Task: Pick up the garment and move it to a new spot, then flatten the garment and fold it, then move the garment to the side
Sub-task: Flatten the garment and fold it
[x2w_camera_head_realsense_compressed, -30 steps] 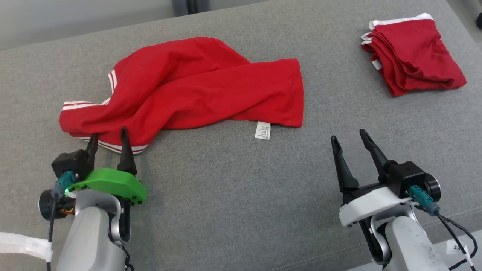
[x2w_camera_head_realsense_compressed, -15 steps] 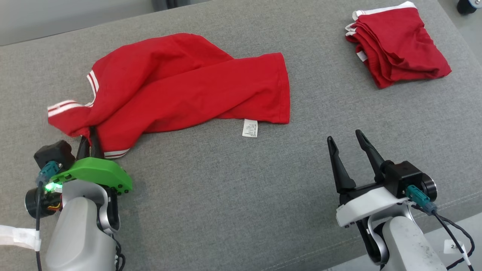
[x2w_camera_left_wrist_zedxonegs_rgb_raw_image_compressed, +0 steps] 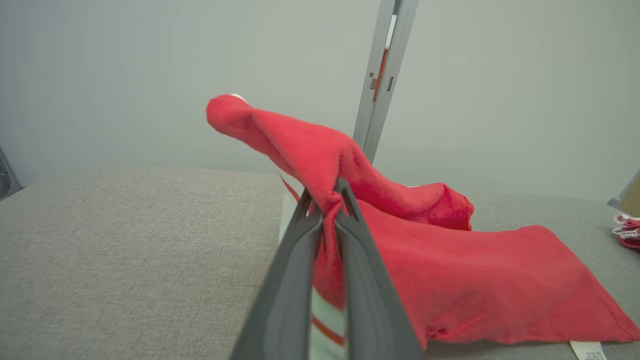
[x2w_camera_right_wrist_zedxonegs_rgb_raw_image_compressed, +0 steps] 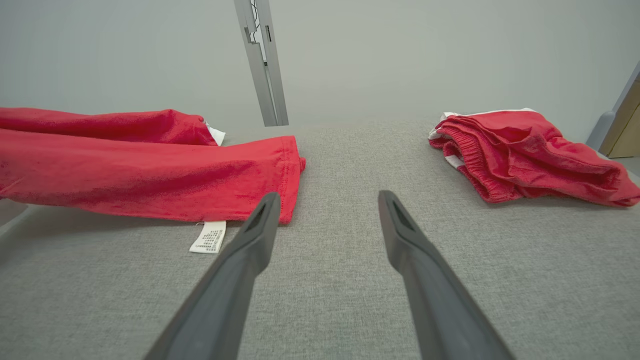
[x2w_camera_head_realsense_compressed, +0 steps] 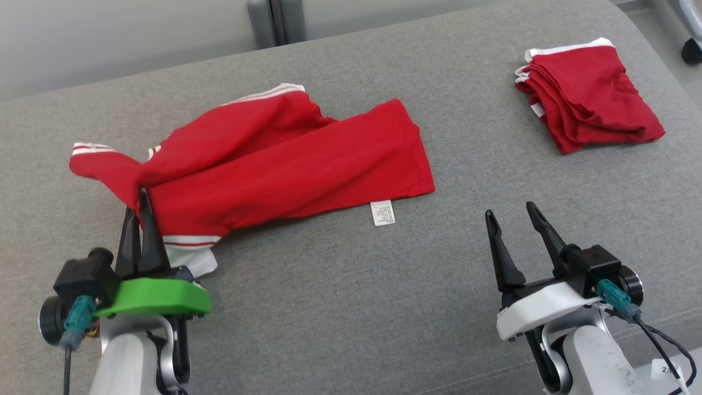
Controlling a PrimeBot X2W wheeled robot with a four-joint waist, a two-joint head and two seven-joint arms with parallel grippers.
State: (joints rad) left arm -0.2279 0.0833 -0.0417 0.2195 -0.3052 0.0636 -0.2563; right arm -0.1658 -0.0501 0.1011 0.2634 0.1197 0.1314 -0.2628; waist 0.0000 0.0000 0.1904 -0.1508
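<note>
Limp red garment pinched at its left end, centre-left of frame.
Left gripper jaws press together on a bunched fold above the grey table; the light, floppy cloth will likely sag. Right gripper jaws are spread and empty.

The left end effector stands at the lower left of the head view with its two long dark fingers pressed together and pointing up the view. They pinch a fold of the red garment, and a green cover sits across the wrist above the pale forearm. The right end effector hovers at the lower right, its fingers spread wide with nothing between them and leaning slightly toward the view's left, with a white cover and a teal cable plug at its wrist.
</note>
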